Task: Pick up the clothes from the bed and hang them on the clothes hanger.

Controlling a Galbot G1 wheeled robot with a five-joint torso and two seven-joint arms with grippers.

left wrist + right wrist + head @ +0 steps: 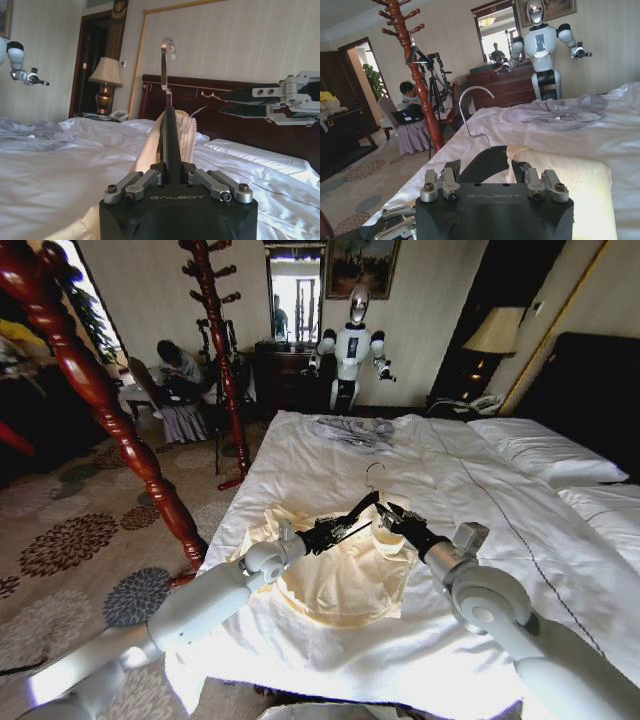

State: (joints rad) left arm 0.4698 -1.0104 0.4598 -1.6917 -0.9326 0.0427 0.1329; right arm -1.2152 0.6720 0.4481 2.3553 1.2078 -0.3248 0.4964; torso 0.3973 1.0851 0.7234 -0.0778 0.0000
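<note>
The cream-yellow shirt point(345, 570) lies crumpled on the near part of the bed point(500, 510), close to its left edge, collar end pointing toward the far side. The black clothes hanger point(362, 508) sits at that collar end, its silver hook point(373, 476) rising on the far side; its long axis runs roughly left to right across the shirt's neck, with one shoulder under cream fabric.

Left gripper point(347, 530): clenched on the hanger's left arm, as the left wrist view confirms, where the black bar point(169, 145) stands pinched between the fingers with shirt cloth point(150, 150) draped beside it.

Right gripper point(393, 520): at the hanger's right side, over the collar. In the right wrist view its fingers point(451, 170) stand apart around the black hanger point(485, 162) and the cream collar point(555, 175); it appears released, though contact with the cloth cannot be settled.

Governing relation: both grippers meet at the hanger from opposite sides, left already holding, right nearer the loose collar; the shirt body trails toward the near edge, away from both.

A smaller grey garment point(352, 430) lies at the far end of the bed, well apart. A red-brown coat stand point(215, 350) is off the left side.

Legible writing: "GALBOT" on both gripper housings point(177, 197)
</note>
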